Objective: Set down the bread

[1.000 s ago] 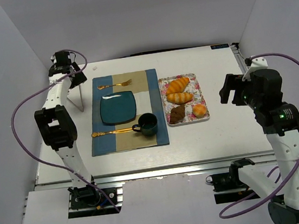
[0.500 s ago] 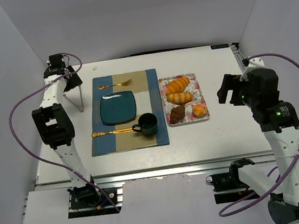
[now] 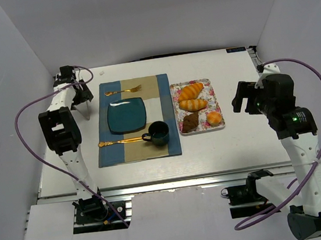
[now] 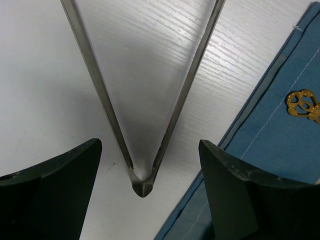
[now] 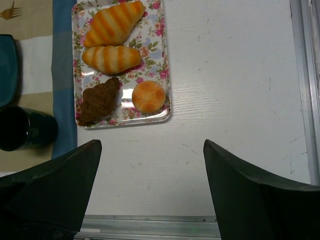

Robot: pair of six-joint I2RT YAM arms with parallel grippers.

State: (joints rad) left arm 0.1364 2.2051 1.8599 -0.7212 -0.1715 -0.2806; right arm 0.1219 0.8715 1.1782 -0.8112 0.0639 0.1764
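Observation:
The bread (image 3: 190,122) (image 5: 99,101) is a dark brown ridged croissant lying at the near left corner of a floral tray (image 3: 175,107) (image 5: 167,116). My right gripper (image 3: 242,95) (image 5: 152,145) hovers open over bare table, to the right of the tray, with nothing between its fingers. My left gripper (image 3: 78,90) (image 4: 150,150) is at the far left of the table, open. Its fingers stand either side of the hinge end of metal tongs (image 4: 142,186) (image 3: 88,111) lying on the table, without touching them.
Two golden croissants (image 3: 191,91) and a round orange bun (image 3: 213,117) share the tray. On a blue and tan placemat (image 3: 172,142) sit a teal plate (image 3: 126,115), a dark mug (image 3: 158,133), a gold fork (image 3: 123,91) and another gold utensil (image 3: 119,141).
My left gripper has come down, closer over the tongs. The right arm has edged a little to the left. The bread has not moved.

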